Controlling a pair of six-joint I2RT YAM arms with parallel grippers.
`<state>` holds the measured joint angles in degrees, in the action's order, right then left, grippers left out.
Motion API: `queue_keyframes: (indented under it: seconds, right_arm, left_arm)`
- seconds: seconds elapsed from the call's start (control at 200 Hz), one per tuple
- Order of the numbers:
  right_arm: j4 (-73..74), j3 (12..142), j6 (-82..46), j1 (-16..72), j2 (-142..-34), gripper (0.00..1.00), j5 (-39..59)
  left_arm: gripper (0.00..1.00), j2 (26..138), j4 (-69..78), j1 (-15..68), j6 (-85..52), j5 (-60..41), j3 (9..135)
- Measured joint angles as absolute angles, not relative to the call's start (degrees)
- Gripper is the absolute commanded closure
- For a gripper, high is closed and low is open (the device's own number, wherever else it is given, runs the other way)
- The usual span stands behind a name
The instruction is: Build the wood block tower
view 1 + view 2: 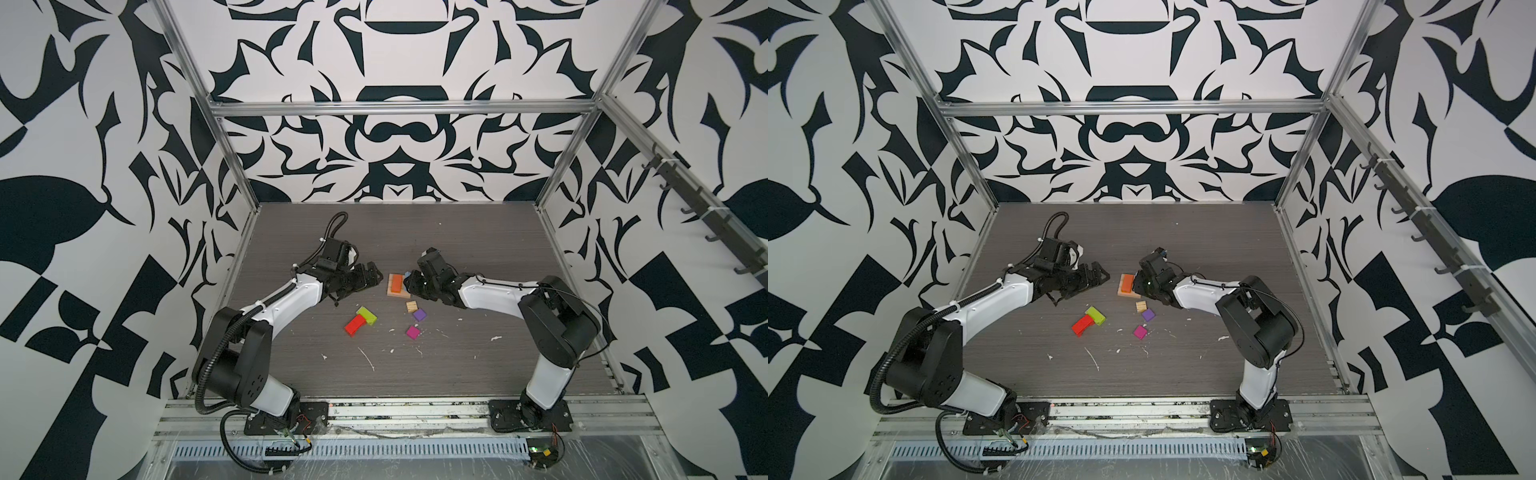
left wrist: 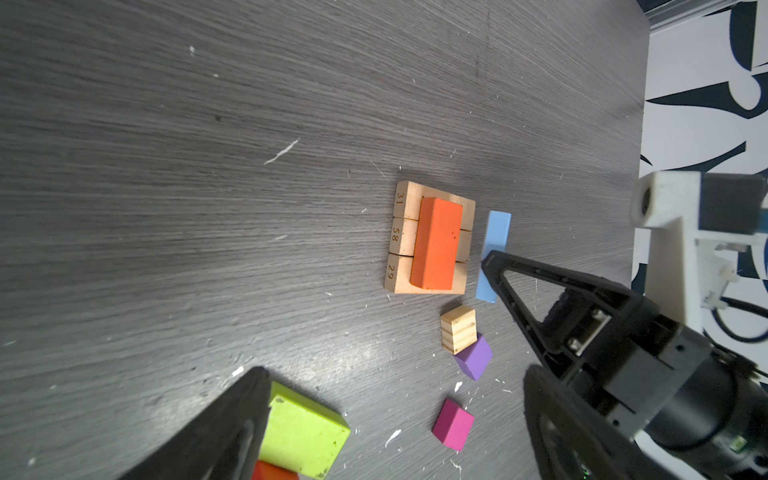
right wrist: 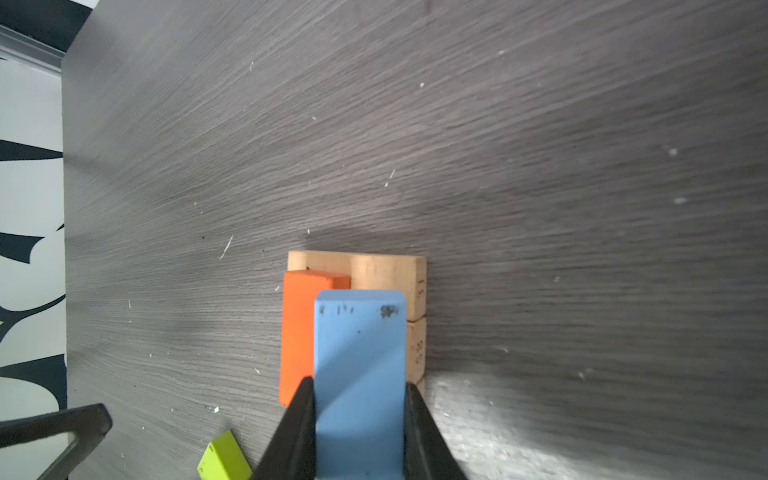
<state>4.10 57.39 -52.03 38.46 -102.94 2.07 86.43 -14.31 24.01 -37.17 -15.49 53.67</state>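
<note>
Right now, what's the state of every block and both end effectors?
left end effector: open, empty.
right end effector: shut on blue block.
blue block: held at the base, beside orange block.
base: three tan blocks side by side, flat on table.
orange block: lying on base.
green block: loose, touching red block.
red block: loose on table.
tan cube: loose, touching purple cube.
purple cube: loose.
magenta cube: loose, alone.

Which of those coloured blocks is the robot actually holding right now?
The light blue block: it alone is clamped in the right gripper. The orange block lies on the wooden base; the rest lie loose on the table.
</note>
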Motion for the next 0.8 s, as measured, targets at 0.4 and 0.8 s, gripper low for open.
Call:
queue_keyframes:
  seconds: [0.4,0.8]
  right_arm:
    - [3.86,58.24,-52.14,38.87,-103.46,0.76,1.21]
    - [3.66,58.57,-52.07,38.98,-105.03,0.76,0.56]
  left_arm:
    - [0.03,86.43,-14.15,24.01,-37.17,-15.51,53.67]
    - [0.03,86.43,-13.91,24.01,-37.23,-15.51,53.67]
